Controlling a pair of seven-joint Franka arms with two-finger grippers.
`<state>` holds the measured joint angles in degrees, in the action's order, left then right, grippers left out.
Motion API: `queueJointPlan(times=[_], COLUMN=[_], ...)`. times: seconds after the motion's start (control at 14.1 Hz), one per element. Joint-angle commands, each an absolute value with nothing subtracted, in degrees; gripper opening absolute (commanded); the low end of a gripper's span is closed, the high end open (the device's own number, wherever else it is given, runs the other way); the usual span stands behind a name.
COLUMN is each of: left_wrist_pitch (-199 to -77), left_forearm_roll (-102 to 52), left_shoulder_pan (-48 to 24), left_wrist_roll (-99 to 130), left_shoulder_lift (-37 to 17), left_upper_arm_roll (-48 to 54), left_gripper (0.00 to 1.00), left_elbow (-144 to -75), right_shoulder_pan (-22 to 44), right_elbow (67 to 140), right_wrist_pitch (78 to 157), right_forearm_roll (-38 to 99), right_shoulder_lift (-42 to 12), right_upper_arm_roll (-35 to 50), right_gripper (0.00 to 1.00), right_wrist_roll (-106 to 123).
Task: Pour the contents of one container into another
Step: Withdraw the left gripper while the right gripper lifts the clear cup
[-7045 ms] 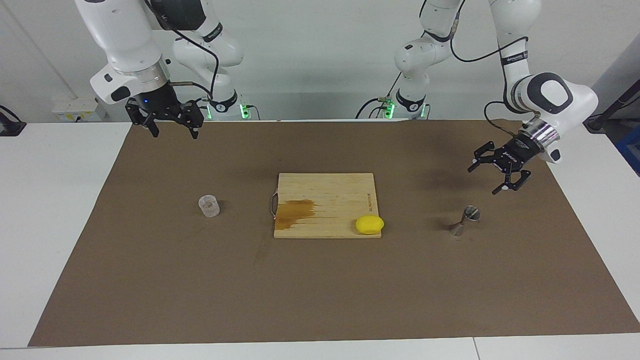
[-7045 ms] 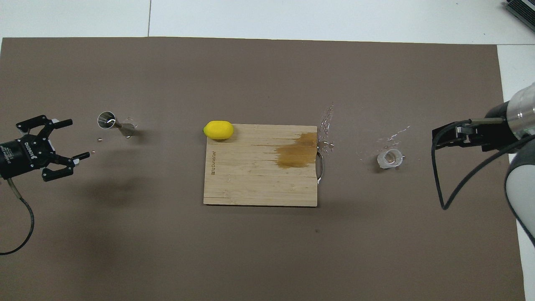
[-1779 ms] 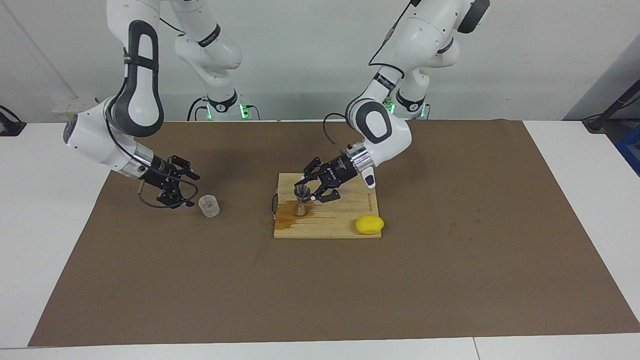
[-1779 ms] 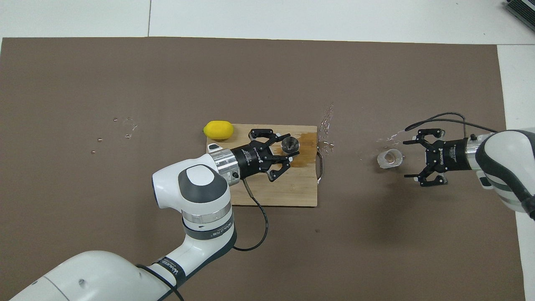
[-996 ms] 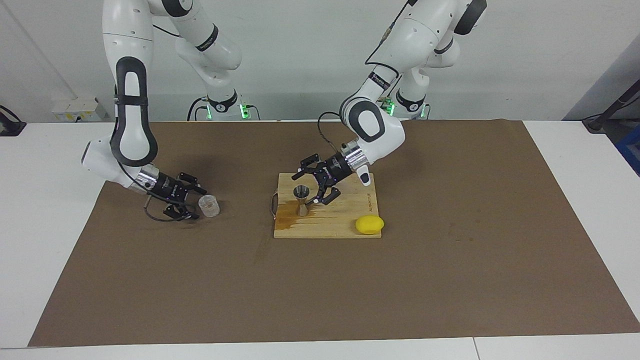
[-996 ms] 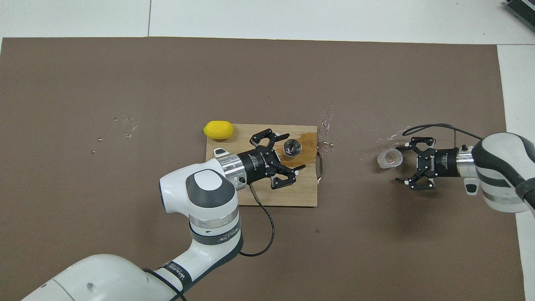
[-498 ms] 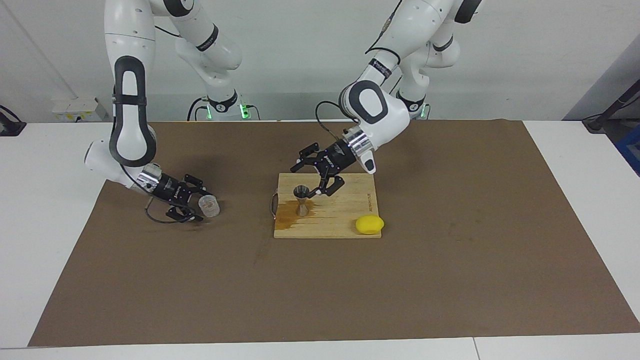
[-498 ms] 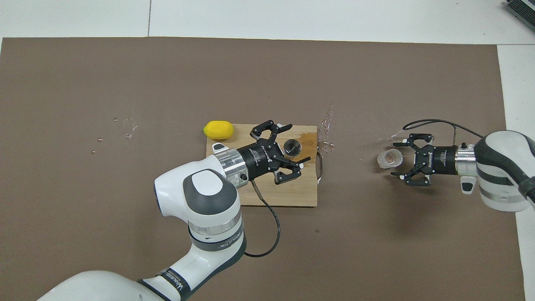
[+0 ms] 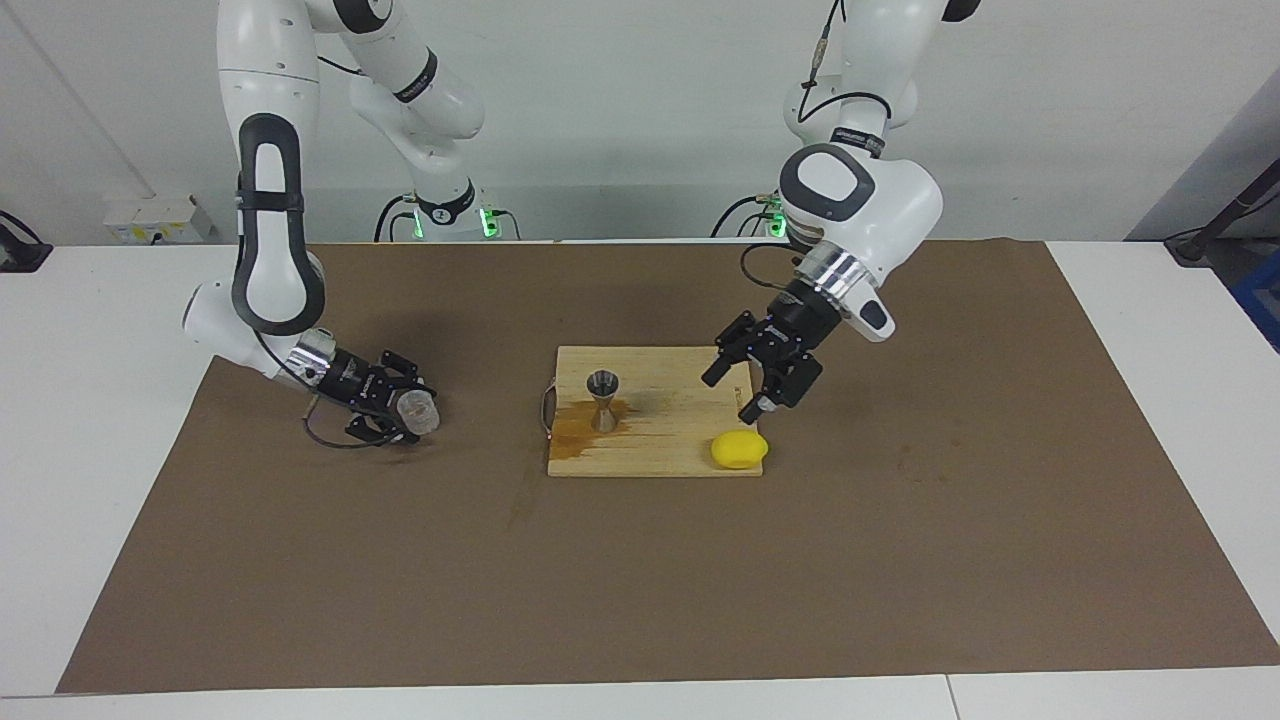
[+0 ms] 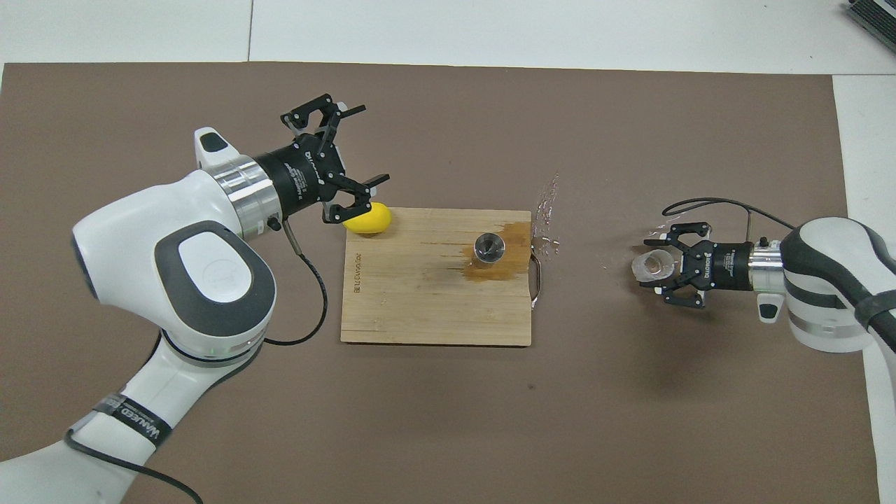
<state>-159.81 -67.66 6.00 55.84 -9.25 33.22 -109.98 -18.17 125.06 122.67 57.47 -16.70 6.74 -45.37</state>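
Note:
The clear glass cup (image 9: 418,411) (image 10: 651,265) stands on the brown mat toward the right arm's end. My right gripper (image 9: 400,409) (image 10: 656,268) is low at the mat and open, with one finger on each side of the cup. The steel jigger (image 9: 602,393) (image 10: 488,246) stands upright on the wooden cutting board (image 9: 680,415) (image 10: 420,308), on a wet brown stain. My left gripper (image 9: 730,397) (image 10: 371,143) is open and empty, raised over the board's corner by the lemon, well away from the jigger.
A yellow lemon (image 9: 740,449) (image 10: 371,220) lies at the board's corner toward the left arm's end. Water droplets (image 10: 546,203) are scattered on the mat between the board and the cup. The board has a metal handle (image 10: 537,280) on its cup side.
My left gripper has pulled away from the jigger and risen toward the lemon end of the board. My right gripper has come down, so its fingers now straddle the cup.

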Motion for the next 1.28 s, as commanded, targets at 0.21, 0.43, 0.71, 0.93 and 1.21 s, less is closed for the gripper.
queueJointPlan(times=[0.21, 0.43, 0.71, 0.93, 1.21], left_wrist_pitch=[-159.2, -158.6, -152.3, -144.4, -132.7], left_forearm_roll=[-58.7, -57.0, -42.4, -27.6, -9.9], left_shoulder_pan=[17.1, 21.5, 24.3, 24.6, 20.4], left_wrist_roll=[55.8, 55.5, 55.2, 55.0, 53.2], left_shoulder_lift=[-2.4, -1.6, -1.6, -1.1, -0.4], left_upper_arm_roll=[33.7, 33.6, 33.6, 33.6, 29.7], left_gripper=[1.00, 1.00, 1.00, 1.00, 1.00], left_elbow=[-111.6, -111.5, -111.0, -111.0, -110.0], right_shoulder_pan=[-19.2, -18.4, -13.2, -8.5, -3.5], right_elbow=[126.1, 125.7, 124.7, 121.7, 116.4], right_wrist_pitch=[122.9, 123.0, 124.0, 124.2, 124.5], right_forearm_roll=[59.2, 59.1, 58.2, 54.5, 46.4], right_shoulder_lift=[-15.9, -14.7, -11.8, -11.1, -10.9], right_upper_arm_roll=[6.9, 6.9, 6.8, 6.7, 6.7], right_gripper=[0.00, 0.00, 0.00, 0.00, 0.00], right_wrist_roll=[-43.0, -44.6, -52.4, -61.0, -74.3])
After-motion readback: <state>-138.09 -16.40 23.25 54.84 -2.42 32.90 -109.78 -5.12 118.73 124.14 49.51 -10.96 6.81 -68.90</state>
